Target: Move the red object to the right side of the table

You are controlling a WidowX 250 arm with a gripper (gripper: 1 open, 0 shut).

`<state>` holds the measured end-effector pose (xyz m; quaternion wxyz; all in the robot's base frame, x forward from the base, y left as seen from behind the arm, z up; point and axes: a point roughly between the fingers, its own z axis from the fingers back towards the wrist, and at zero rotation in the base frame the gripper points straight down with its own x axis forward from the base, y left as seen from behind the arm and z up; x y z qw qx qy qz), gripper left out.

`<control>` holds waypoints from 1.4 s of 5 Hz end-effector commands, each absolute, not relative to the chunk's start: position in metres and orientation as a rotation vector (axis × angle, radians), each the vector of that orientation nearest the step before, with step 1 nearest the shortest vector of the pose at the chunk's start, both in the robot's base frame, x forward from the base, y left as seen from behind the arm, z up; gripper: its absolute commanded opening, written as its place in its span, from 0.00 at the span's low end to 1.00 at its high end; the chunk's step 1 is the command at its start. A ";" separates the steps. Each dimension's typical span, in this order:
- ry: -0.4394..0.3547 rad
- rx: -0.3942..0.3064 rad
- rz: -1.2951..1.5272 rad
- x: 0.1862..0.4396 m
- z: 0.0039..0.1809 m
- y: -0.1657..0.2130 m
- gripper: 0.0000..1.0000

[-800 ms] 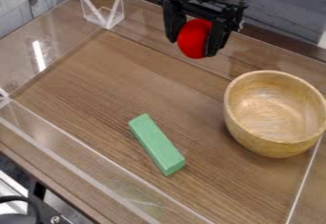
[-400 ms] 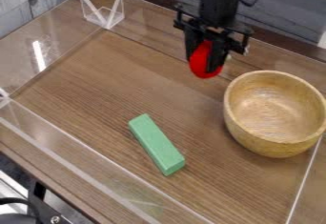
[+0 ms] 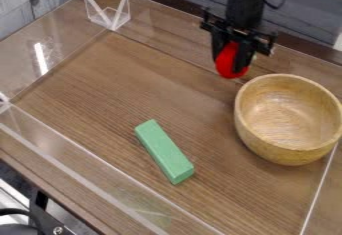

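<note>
The red object [image 3: 233, 63], small and rounded, sits between the black fingers of my gripper [image 3: 235, 65], which points straight down and is shut on it. It is at the back of the brown wood-grain table [image 3: 107, 94], right of centre, just behind the wooden bowl's far-left rim. Whether it touches the tabletop I cannot tell. The fingers hide its sides and any green top.
A wooden bowl [image 3: 289, 117] stands at the right side. A green rectangular block [image 3: 163, 150] lies near the front centre. Low clear acrylic walls edge the table, with a clear angled piece [image 3: 107, 13] at the back left corner.
My gripper has carried the red object to the right and a little lower, toward the bowl. The jaws have stayed shut on it and the wrist has turned; bowl and block stayed put.
</note>
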<state>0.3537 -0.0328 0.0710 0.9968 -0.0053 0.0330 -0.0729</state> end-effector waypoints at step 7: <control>-0.137 -0.029 -0.277 0.370 0.081 -0.056 0.00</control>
